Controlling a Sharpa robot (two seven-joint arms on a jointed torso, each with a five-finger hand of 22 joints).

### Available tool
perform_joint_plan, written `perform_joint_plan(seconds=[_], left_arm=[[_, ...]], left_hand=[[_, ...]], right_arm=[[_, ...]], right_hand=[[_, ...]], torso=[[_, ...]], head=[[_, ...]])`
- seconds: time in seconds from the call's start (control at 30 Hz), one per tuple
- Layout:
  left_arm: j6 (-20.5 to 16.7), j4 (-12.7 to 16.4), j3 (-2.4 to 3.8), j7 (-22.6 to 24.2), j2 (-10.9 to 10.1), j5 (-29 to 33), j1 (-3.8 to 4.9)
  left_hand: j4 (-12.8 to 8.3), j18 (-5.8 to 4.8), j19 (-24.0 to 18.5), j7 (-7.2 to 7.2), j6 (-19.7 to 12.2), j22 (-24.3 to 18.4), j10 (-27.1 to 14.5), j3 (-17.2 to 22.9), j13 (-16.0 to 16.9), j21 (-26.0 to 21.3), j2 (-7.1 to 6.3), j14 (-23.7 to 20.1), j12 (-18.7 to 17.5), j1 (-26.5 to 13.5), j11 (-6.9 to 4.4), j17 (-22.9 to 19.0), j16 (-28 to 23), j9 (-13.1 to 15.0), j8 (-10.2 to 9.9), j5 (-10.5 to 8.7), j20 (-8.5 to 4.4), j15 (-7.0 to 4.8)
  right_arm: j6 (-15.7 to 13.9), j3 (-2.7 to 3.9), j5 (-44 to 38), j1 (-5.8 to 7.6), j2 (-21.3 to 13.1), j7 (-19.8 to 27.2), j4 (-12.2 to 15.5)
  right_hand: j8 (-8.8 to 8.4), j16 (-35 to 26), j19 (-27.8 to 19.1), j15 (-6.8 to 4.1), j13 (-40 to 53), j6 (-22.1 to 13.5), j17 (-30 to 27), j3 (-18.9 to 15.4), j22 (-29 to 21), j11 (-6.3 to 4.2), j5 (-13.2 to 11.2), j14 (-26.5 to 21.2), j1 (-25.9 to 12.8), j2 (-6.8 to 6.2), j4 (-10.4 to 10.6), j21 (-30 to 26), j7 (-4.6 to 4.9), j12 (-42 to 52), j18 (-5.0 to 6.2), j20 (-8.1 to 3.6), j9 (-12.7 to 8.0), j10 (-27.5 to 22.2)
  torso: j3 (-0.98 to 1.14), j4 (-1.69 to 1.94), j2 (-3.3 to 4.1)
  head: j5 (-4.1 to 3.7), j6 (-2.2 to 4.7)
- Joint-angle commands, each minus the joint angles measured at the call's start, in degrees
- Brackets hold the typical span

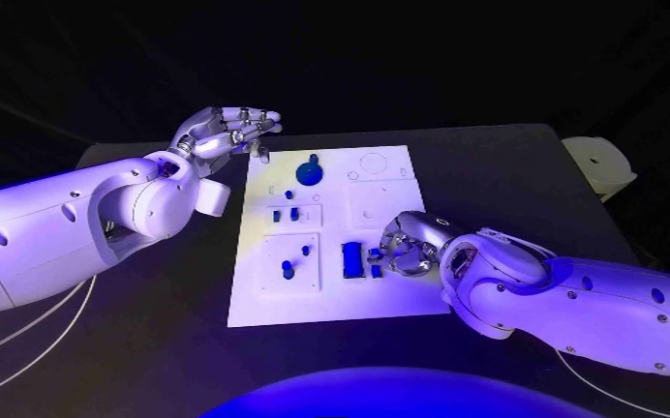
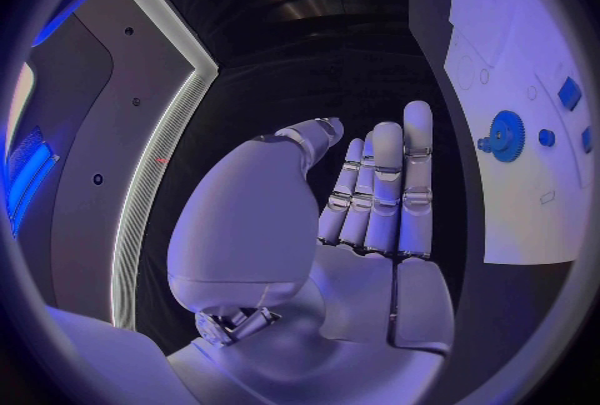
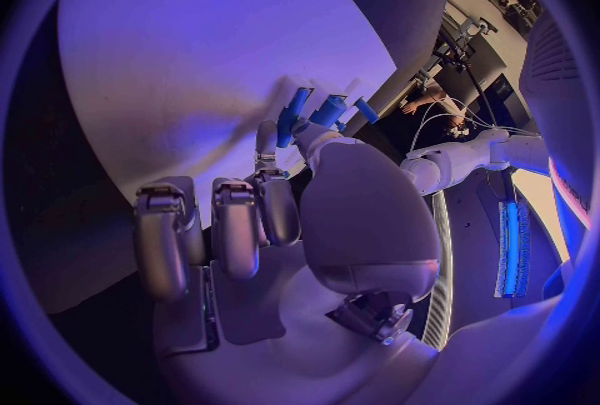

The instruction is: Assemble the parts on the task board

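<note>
Writing: I can read no brand, label or lettering on anything.
My left hand [image 1: 228,132]: raised beside the far left corner of the white rectangular task board [image 1: 395,294], fingers straight and side by side, thumb apart, holding nothing and touching nothing; my left wrist view shows the same flat, empty palm [image 2: 363,225].
My right hand [image 1: 408,244]: low over the near right part of the board, fingers curled down among small blue parts; in my right wrist view the curled fingers [image 3: 238,225] sit against the white surface with a few small blue pieces [image 3: 328,111] just past them. I cannot tell whether I am gripping one or merely touching them.
Task board: lying flat in the middle of the black table [image 1: 517,176], its long side running away from me.
Blue round gear-like part [image 1: 310,173]: near the far edge of the board, close to my left hand but apart from it.
Blue upright rectangular block [image 1: 352,259]: in the near half, just beside my right hand.
Small blue pegs [image 1: 285,214]: in the board's square recesses, left of centre.
Hard to make out: my right fingertips and whatever lies under them; the board's pale outlined recesses at the far right.
</note>
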Motion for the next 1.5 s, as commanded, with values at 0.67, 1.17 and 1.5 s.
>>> perform_joint_plan(seconds=[0.67,1.17,1.5], left_arm=[[0.9,0.1,0.03,0.2,0.0,0.0,0.04],[0.8,0.1,0.03,0.2,-0.1,0.0,0.04],[0.8,0.1,0.03,0.2,-0.1,0.0,0.04]], left_hand=[[0.0,0.87,0.0,0.57,-0.5,0.0,-0.4,0.2,0.1,-0.3,0.1,-0.4,0.2,-0.5,0.11,-0.1,0.3,-0.1,0.1,0.19,0.27,-0.06],[0.0,0.87,0.0,0.57,-0.5,0.0,-0.4,0.2,0.1,-0.3,0.1,-0.4,0.2,-0.5,0.11,-0.1,0.3,-0.1,0.1,0.19,0.27,-0.06],[-0.1,0.87,0.0,0.58,-0.6,-0.1,-0.5,0.3,0.0,-0.4,0.1,-0.4,0.4,-0.5,0.12,-0.1,0.3,-0.1,0.2,0.19,0.28,-0.05]], right_arm=[[-9.8,-0.24,-1.2,-0.35,-2.0,7.4,1.2],[-7.8,-0.25,-2.6,-0.44,-3.4,10.7,0.9],[-4.7,-0.26,-1.8,-0.64,-3.5,12.8,1.2]], right_hand=[[0.1,0.1,6.0,-0.21,8.5,0.0,11.4,-2.6,15.1,-0.13,-0.2,5.3,-1.4,-1.24,2.6,0.3,0.17,-1.2,-0.82,-0.45,-0.3,1.3],[-5.6,-0.1,6.0,1.46,7.6,-4.8,10.9,0.3,15.1,1.88,0.8,5.2,7.6,0.52,-0.4,0.3,2.7,-3.5,-0.82,0.84,-3.5,-0.1],[-11.18,-0.1,6.0,2.64,7.7,-4.1,11.1,10.0,15.1,3.36,12.9,5.2,10.0,1.15,-6.4,0.3,4.51,-3.0,-0.82,2.12,-8.2,-0.2]], torso=[[-0.1,-0.03,-0.03],[-0.12,0.07,0.0],[-0.11,0.05,-0.03]], head=[[0.0,0.18],[-0.01,0.03],[0.16,-0.07]])
